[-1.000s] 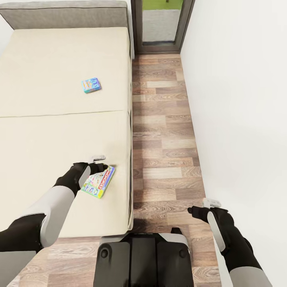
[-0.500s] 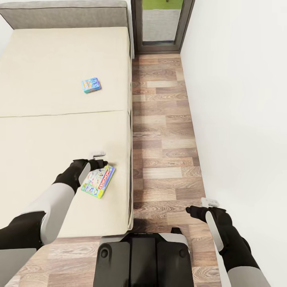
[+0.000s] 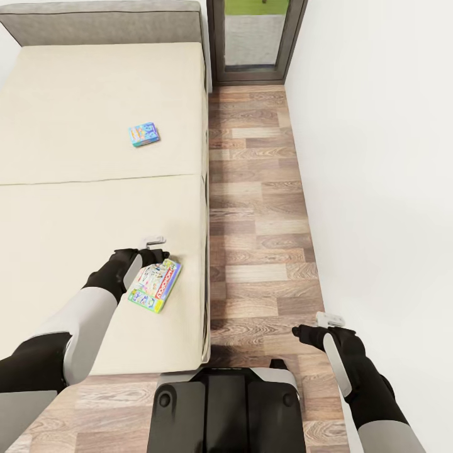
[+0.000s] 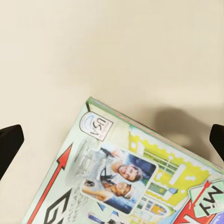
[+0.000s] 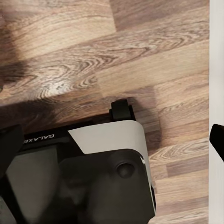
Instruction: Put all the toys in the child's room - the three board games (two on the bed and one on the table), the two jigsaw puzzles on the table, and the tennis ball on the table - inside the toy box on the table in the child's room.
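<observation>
A small greenish multicoloured board game (image 3: 155,285) lies flat on the cream bed (image 3: 69,207), close to the bed's right edge. My left gripper (image 3: 156,249) hovers open over the box's far end; in the left wrist view the box (image 4: 135,177) lies below and between the spread fingertips (image 4: 9,142). A smaller blue board game (image 3: 144,134) rests further up the bed, beyond the seam. My right gripper (image 3: 316,327) hangs open over the wood floor, holding nothing. The toy box and the table are out of view.
A strip of wood-plank floor (image 3: 258,207) runs between the bed and a white wall (image 3: 384,157) towards a glazed door (image 3: 255,38). A grey headboard (image 3: 100,22) closes the bed's far end. My own base (image 5: 93,168) sits below the right gripper.
My left gripper has shifted slightly further onto the bed, uncovering more of the greenish box, which has not moved. The right gripper has drifted a little.
</observation>
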